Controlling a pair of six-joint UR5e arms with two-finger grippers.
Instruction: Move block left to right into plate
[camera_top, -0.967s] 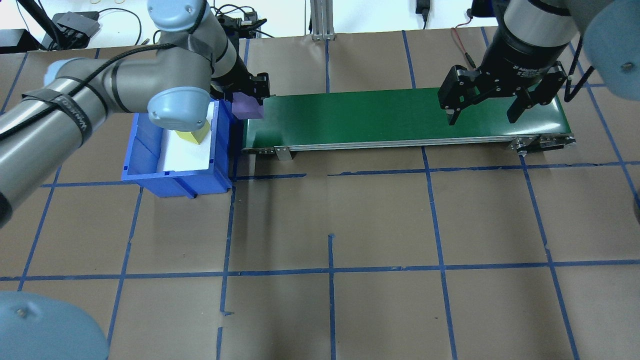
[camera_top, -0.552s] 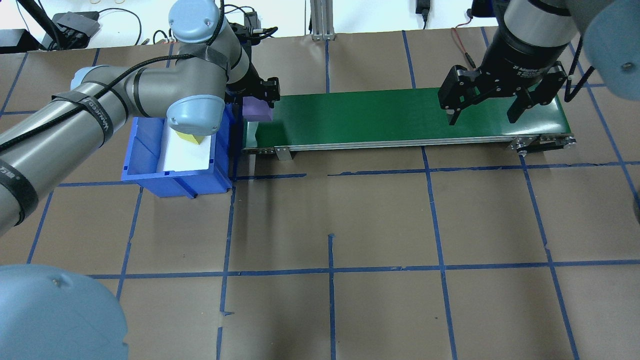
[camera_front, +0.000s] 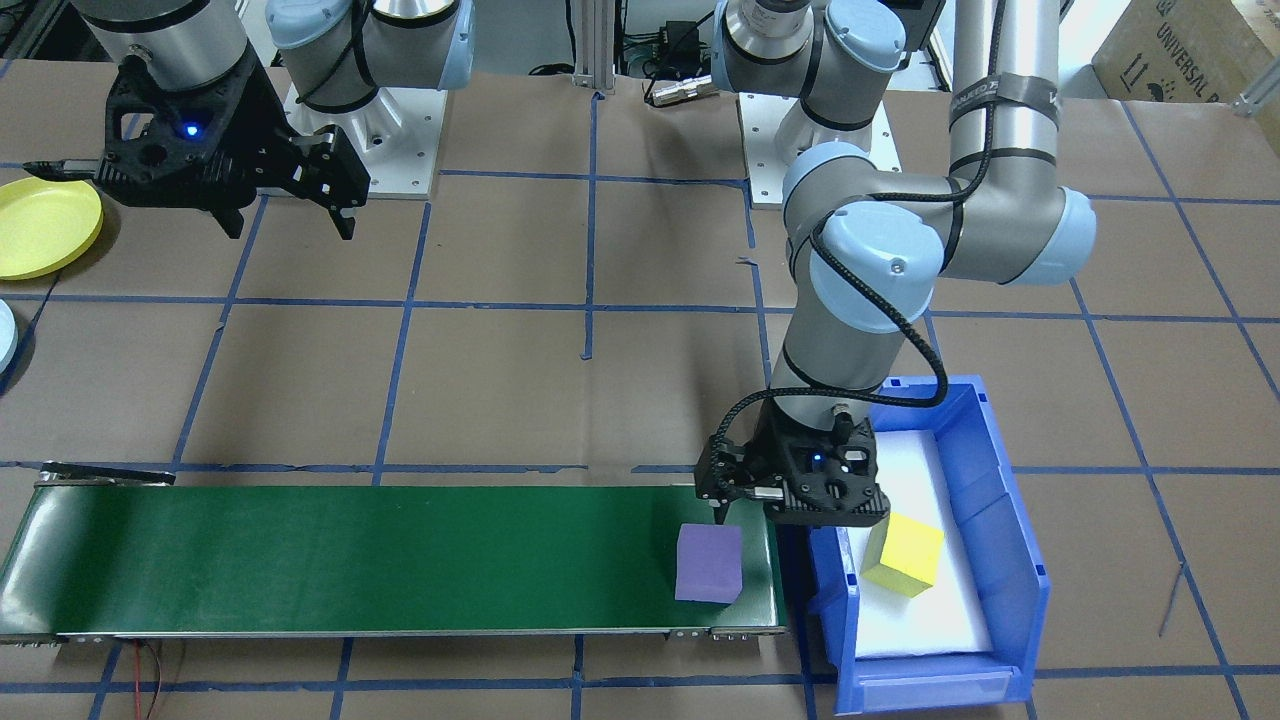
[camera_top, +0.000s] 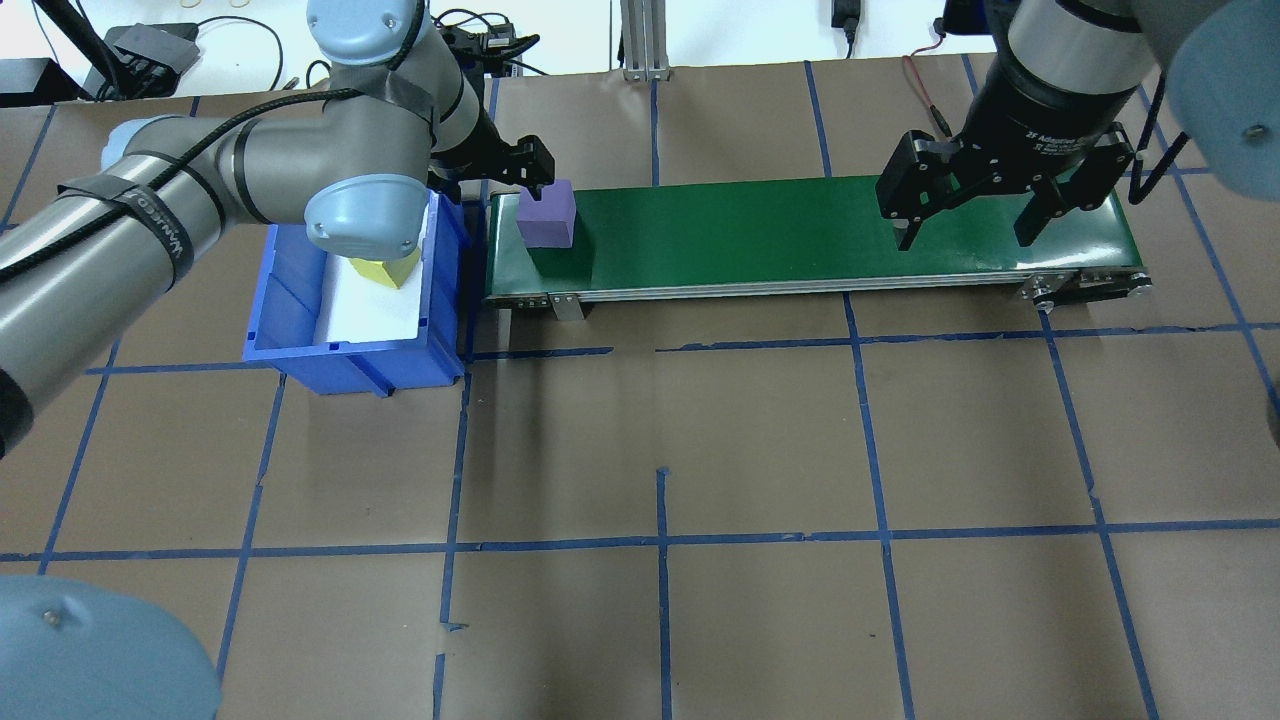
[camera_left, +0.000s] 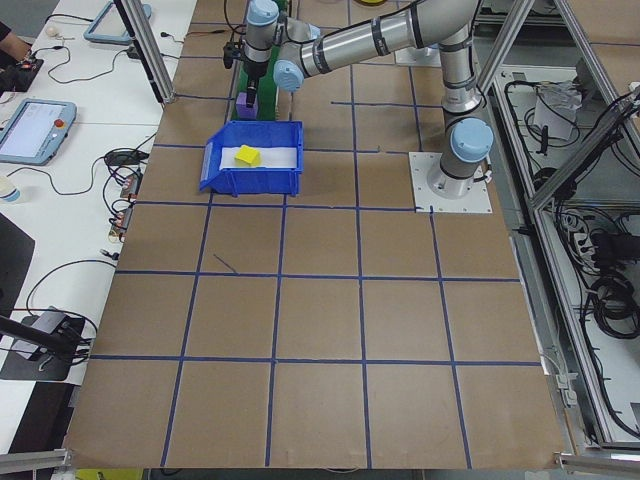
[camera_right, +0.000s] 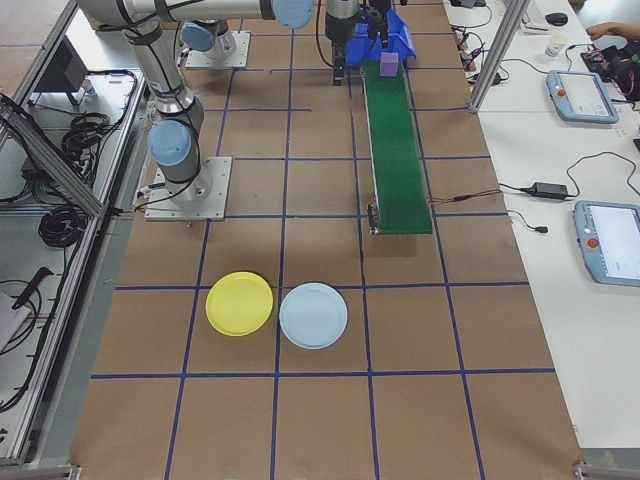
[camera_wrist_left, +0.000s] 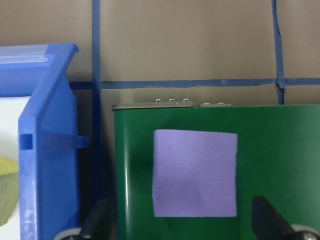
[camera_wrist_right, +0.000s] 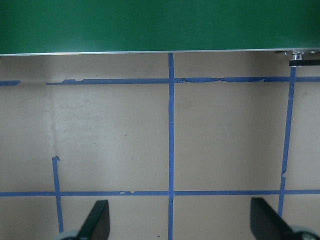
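The left gripper has just let go of the purple block, which is now sitting on the green belt, at the belt's 9 o'clock end. The right gripper is waiting open at 3 o'clock. The yellow plate is sitting far off. "2F Adaptive" is printed on the right wrist.

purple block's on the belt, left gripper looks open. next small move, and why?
Probably lift the left gripper clear. The purple block sits free on the green belt at its bin end, and the right gripper waits open over the far end to take it.
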